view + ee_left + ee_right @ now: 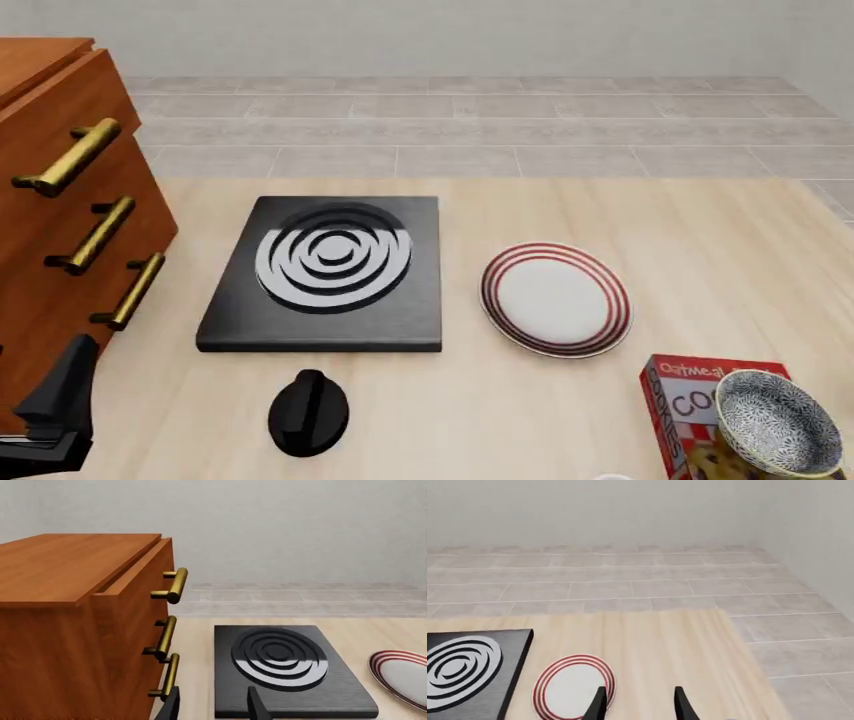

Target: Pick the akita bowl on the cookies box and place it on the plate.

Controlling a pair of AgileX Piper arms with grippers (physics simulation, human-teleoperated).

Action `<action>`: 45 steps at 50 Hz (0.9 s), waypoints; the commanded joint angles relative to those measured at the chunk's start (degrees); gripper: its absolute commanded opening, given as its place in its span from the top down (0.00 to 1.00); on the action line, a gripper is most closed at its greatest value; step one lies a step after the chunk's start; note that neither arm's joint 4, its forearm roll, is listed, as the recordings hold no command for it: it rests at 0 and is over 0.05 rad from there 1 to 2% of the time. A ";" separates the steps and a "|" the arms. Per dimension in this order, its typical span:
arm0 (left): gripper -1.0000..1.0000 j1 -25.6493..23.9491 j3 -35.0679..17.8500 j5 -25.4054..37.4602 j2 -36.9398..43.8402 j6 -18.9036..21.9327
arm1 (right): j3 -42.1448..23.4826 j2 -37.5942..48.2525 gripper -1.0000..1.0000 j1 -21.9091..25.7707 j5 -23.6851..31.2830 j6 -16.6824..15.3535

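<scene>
Nearest the arms, at the table's front right corner: the akita bowl (779, 422) sits upright on top of the cookies box (694, 412), which lies flat with its printed face up. The bowl covers the box's right part; the "Oatmeal" lettering shows to its left. Nothing grips the bowl.

Front left: a dark part of the left arm shows at the table's edge in the front view, beside the wooden cabinet (54, 220). It is a finger of the left gripper (213, 705), which appears in its own wrist view as two dark fingertips with a clear gap between them and nothing held. It hangs well short of the black stove (327, 275), with the cabinet's brass handles just beside it.

A black knob-like object (308, 411) lies on the wood just in front of the stove.

The right gripper (638, 704) shows likewise in its wrist view: two fingers apart, empty, well short of the plate. It is not visible in the front view.

Mid-table: the plate (555, 299) lies flat, empty, just right of the stove and not touching it. It is well apart from the bowl, further back and to the left.

Beyond the table's far edge: pale tiled floor and a plain wall.
</scene>
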 commanded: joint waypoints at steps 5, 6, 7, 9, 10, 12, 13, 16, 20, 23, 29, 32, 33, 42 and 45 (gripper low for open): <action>0.00 -0.01 0.01 0.00 0.00 -0.01 | -6.90 4.91 0.00 -2.73 10.72 1.21; 0.00 -0.01 0.01 0.00 0.00 -0.01 | -6.78 4.98 0.00 -2.67 10.89 1.53; 0.00 -0.01 0.01 0.00 0.00 -0.01 | -6.66 5.21 0.00 -3.31 10.93 1.86; 0.00 -0.01 0.01 0.00 0.00 -0.01 | -6.38 5.18 0.00 -4.87 11.64 1.76; 0.00 -0.01 0.01 0.00 0.00 -0.01 | -6.52 5.12 0.00 -5.05 11.96 1.61; 0.00 -0.01 0.01 0.00 0.00 -0.01 | -6.84 4.89 0.00 -5.51 13.00 1.67; 0.00 -0.01 0.01 0.00 0.00 -0.01 | -6.79 4.72 0.00 -5.39 13.25 1.83; 0.00 -0.01 0.01 0.00 0.00 -0.01 | -5.75 4.33 0.00 -5.77 13.51 2.23; 0.00 -0.01 0.01 0.00 0.00 -0.01 | -4.51 3.84 0.00 -7.40 13.31 2.51; 0.00 -0.01 0.01 0.00 0.00 -0.01 | -2.85 3.68 0.00 -8.60 12.54 2.09; 0.00 -0.01 0.01 0.00 0.00 -0.01 | -0.66 3.55 0.00 -10.97 11.45 2.33; 0.00 -0.01 0.01 0.00 0.00 -0.01 | 1.57 3.46 0.00 -11.22 10.52 2.75; 0.00 -0.01 0.01 0.00 0.00 -0.01 | 2.77 3.37 0.00 -11.51 9.98 2.79; 0.00 -0.01 0.01 0.00 0.00 -0.01 | 4.14 3.92 0.00 -13.59 9.40 2.90; 0.00 -0.01 0.01 0.00 0.00 -0.01 | 3.99 4.15 0.00 -14.32 9.40 2.64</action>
